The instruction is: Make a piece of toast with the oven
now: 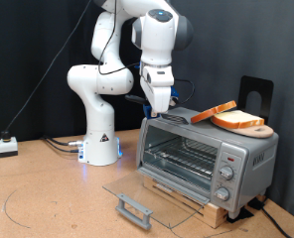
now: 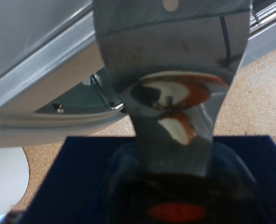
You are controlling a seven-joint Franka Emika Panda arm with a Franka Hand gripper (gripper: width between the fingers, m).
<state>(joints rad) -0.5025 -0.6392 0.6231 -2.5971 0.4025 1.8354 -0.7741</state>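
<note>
The toaster oven (image 1: 207, 159) stood on a wooden board (image 1: 197, 198) at the exterior view's right, a boxy silver-grey unit with its glass door (image 1: 142, 196) dropped fully open and lying flat toward the exterior view's bottom, the grey bar handle (image 1: 133, 209) at its free edge. The wire rack (image 1: 182, 157) was visible inside the lit cavity, and no bread showed on it. Two round knobs (image 1: 226, 173) ran down the front panel at the right of the opening. On top of the oven lay a round wooden plate (image 1: 258, 130) carrying two slices of bread: the piece of toast (image 1: 240, 120), pale white with a tan-brown crust, lay flat, while a second slice (image 1: 216, 111) leaned tilted against it toward the exterior view's left. The gripper (image 1: 163, 108) hung just above the oven's top, near its left front corner and beside the tilted slice. A flat metal spatula blade (image 2: 166, 84) filled the wrist view, extending from the gripper and mirroring brown and white shapes. Whether the fingers were spread or closed could not be determined from either view.
</note>
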